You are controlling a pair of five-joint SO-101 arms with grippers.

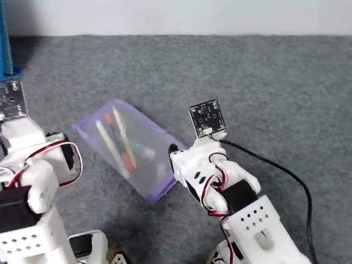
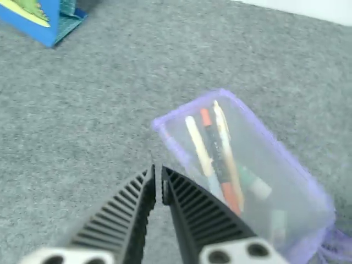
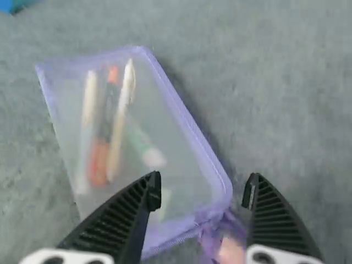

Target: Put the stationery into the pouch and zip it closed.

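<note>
The pouch (image 1: pixel 129 148) lies toward the table's (image 1: pixel 275 82) middle, blurred pens (image 3: pixel 118 121) inside, one corner hidden under the right arm (image 1: pixel 220 176). The right end effector (image 3: pixel 201 190) is spread astride that corner; the left end effector (image 2: pixel 157 181) is pressed together, empty.

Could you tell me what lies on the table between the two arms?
In the high view, the clear purple-edged pouch lies on the grey mat between the left arm and the right arm, with pens inside it.
</note>
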